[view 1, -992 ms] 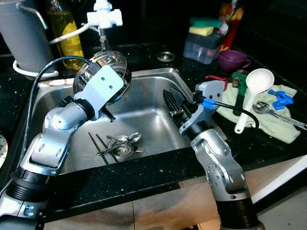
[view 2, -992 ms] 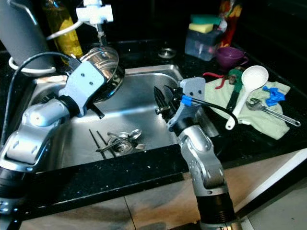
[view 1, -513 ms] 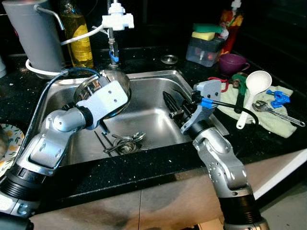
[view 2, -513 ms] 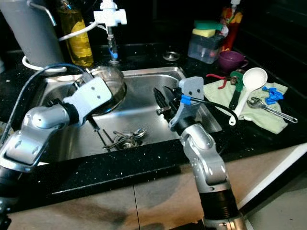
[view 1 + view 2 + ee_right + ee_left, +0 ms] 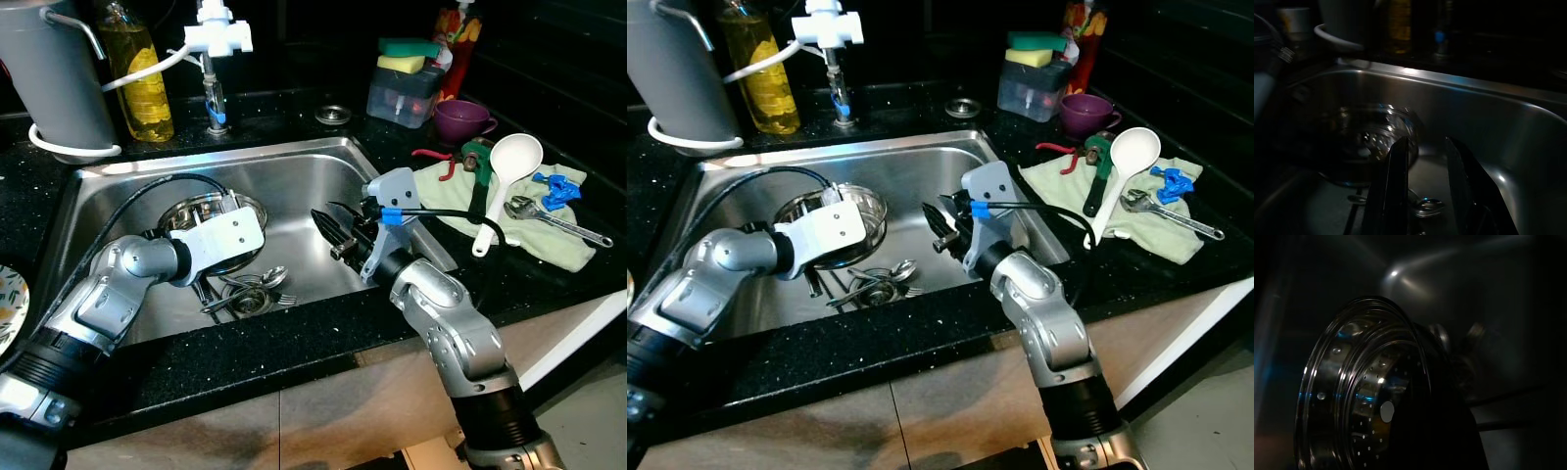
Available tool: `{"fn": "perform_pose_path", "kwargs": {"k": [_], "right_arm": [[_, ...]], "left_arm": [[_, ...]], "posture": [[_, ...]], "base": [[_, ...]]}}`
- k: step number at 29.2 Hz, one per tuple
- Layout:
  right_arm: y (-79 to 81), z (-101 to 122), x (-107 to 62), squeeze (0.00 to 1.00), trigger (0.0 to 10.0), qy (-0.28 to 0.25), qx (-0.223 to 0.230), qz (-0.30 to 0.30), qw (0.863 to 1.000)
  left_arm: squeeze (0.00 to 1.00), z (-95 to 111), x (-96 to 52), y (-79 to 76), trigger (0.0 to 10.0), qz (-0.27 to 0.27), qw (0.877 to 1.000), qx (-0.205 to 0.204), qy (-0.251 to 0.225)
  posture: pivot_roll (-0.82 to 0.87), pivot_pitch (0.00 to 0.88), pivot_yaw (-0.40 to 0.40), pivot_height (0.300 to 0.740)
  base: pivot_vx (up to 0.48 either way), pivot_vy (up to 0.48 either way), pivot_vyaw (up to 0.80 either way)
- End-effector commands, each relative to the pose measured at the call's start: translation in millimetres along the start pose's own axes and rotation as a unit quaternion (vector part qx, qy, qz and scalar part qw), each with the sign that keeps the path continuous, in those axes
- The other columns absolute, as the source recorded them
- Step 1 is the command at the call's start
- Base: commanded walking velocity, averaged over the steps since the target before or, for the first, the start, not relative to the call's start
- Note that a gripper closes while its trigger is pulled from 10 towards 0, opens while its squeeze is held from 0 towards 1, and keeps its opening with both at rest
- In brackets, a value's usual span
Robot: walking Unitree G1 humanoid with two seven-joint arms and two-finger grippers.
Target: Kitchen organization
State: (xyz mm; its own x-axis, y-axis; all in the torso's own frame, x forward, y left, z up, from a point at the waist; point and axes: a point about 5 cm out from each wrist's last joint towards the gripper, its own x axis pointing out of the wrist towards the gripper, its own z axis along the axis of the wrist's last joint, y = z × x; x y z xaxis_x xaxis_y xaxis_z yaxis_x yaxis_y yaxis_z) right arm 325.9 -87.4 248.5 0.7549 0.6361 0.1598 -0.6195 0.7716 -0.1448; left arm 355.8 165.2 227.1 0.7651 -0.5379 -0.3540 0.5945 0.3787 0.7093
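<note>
A perforated steel bowl (image 5: pixel 186 213) rests low in the steel sink (image 5: pixel 216 157), left of the drain. My left gripper (image 5: pixel 203 284) is shut on the bowl's near rim; the left wrist view shows that bowl (image 5: pixel 1352 401) close up, with one dark finger (image 5: pixel 1435 435) across it. Spoons and forks (image 5: pixel 250 289) lie over the drain beside it. My right gripper (image 5: pixel 328 220) hovers open over the sink's right half with nothing between its fingers (image 5: pixel 1396 181). The bowl (image 5: pixel 1376 132) lies ahead of them.
A faucet (image 5: pixel 211 39), a yellow soap bottle (image 5: pixel 137 73) and a grey pot (image 5: pixel 54 69) stand behind the sink. On the right counter lie a green cloth (image 5: pixel 529 230) with a white ladle (image 5: pixel 509 171) and a wrench (image 5: pixel 563 220), then a purple cup (image 5: pixel 460 119) and a sponge box (image 5: pixel 404 88).
My left arm has brought the steel bowl down from under the faucet to the sink floor. The right gripper has dropped slightly lower into the sink. The camera has shifted.
</note>
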Motion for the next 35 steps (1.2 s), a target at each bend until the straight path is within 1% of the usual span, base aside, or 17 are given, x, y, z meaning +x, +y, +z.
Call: {"fn": "perform_pose_path", "kwargs": {"k": [1,3,4,7,12,13,15,16,19,20,21,22,23,24,32,33,35], "right_arm": [[7.1,0.5,0.4,0.0,10.0,0.005,0.001,0.022,1.0],[8.8,1.5,0.4,0.0,10.0,0.014,-0.011,0.037,0.999],[8.7,3.1,0.2,0.0,10.0,0.019,-0.022,0.046,0.998],[7.8,5.1,0.3,0.0,10.0,0.022,-0.03,0.052,0.998],[7.9,7.3,0.4,0.0,10.0,0.027,-0.032,0.055,0.998],[8.4,7.2,0.4,0.0,10.0,0.029,-0.033,0.058,0.997],[9.0,7.1,0.3,0.0,10.0,0.031,-0.034,0.063,0.997],[10.4,6.1,0.1,0.0,10.0,0.035,-0.034,0.067,0.997],[11.3,5.4,0.1,0.0,10.0,0.037,-0.034,0.07,0.996],[11.5,5.3,0.2,0.0,10.0,0.038,-0.034,0.071,0.996],[11.5,5.3,0.2,0.0,10.0,0.038,-0.034,0.071,0.996],[11.6,5.2,0.4,0.0,10.0,0.038,-0.034,0.072,0.996],[11.7,5.2,0.6,0.0,10.0,0.039,-0.034,0.072,0.996],[11.9,5.3,0.7,0.0,10.0,0.04,-0.034,0.072,0.996],[10.7,8.0,0.9,0.0,10.0,0.036,-0.031,0.069,0.996],[9.2,10.6,-0.6,0.0,10.0,0.023,-0.012,0.062,0.998],[7.0,14.5,-3.2,0.0,10.0,0.0,0.012,0.052,0.999]], "left_arm": [[0.0,-1.2,0.7,-2.0,10.0,-0.007,1.0,0.008,-0.001],[0.0,-5.1,3.0,-2.0,10.0,-0.005,1.0,0.003,0.001],[0.0,-7.5,6.6,1.4,10.0,0.014,1.0,0.001,-0.004],[0.0,-10.3,10.5,4.0,10.0,0.03,1.0,-0.002,-0.006],[0.0,-15.4,12.9,2.8,10.0,0.017,1.0,-0.015,0.001],[0.22,-16.1,12.7,2.4,10.0,0.015,1.0,-0.017,0.002],[0.22,-16.9,12.8,2.3,10.0,0.015,1.0,-0.017,0.002],[1.0,-18.4,12.8,1.7,10.0,0.012,1.0,-0.023,0.002],[1.0,-20.2,13.1,1.4,10.0,0.013,1.0,-0.02,0.004],[0.91,-21.1,13.3,1.3,10.0,0.013,1.0,-0.018,0.005],[0.91,-21.1,13.3,1.3,10.0,0.013,1.0,-0.018,0.005],[0.38,-22.0,13.4,1.0,10.0,0.013,1.0,-0.017,0.007],[0.14,-22.8,13.7,0.7,10.0,0.011,1.0,-0.018,0.007],[0.0,-23.7,13.8,0.2,10.0,0.008,1.0,-0.018,0.008],[0.0,-21.9,11.9,4.2,10.0,0.02,0.999,-0.027,-0.001],[0.0,-8.6,10.1,15.4,10.0,0.069,0.992,-0.086,-0.054],[0.0,5.6,5.4,27.5,10.0,0.123,0.972,-0.159,-0.119]], "posture": [[-0.03,0.144,-0.008,0.74],[-0.03,0.142,-0.011,0.74],[-0.02,0.14,-0.013,0.74],[-0.03,0.141,-0.014,0.74],[-0.03,0.146,-0.011,0.74],[-0.03,0.146,-0.011,0.74],[-0.03,0.146,-0.011,0.74],[-0.03,0.15,-0.011,0.74],[-0.03,0.15,-0.011,0.74],[-0.03,0.15,-0.011,0.74],[-0.03,0.15,-0.011,0.74],[-0.03,0.15,-0.011,0.74],[-0.03,0.15,-0.011,0.74],[-0.03,0.15,-0.011,0.74],[-0.03,0.157,-0.015,0.74],[-0.03,0.158,-0.014,0.74],[-0.03,0.159,-0.012,0.74]], "base": [[0.0,0.0,0.0],[0.0,0.0,0.0],[0.0,0.0,0.0],[0.0,0.0,0.0],[0.0,0.0,0.0],[0.0,0.0,0.0],[0.0,0.0,0.0],[0.0,0.0,0.0],[0.0,0.0,0.0],[0.0,0.0,0.0],[0.0,0.0,0.0],[0.0,0.0,0.0],[0.0,0.0,0.0],[0.0,0.0,0.0],[0.0,0.0,0.0],[0.0,0.0,0.0],[0.0,0.0,0.0]]}}
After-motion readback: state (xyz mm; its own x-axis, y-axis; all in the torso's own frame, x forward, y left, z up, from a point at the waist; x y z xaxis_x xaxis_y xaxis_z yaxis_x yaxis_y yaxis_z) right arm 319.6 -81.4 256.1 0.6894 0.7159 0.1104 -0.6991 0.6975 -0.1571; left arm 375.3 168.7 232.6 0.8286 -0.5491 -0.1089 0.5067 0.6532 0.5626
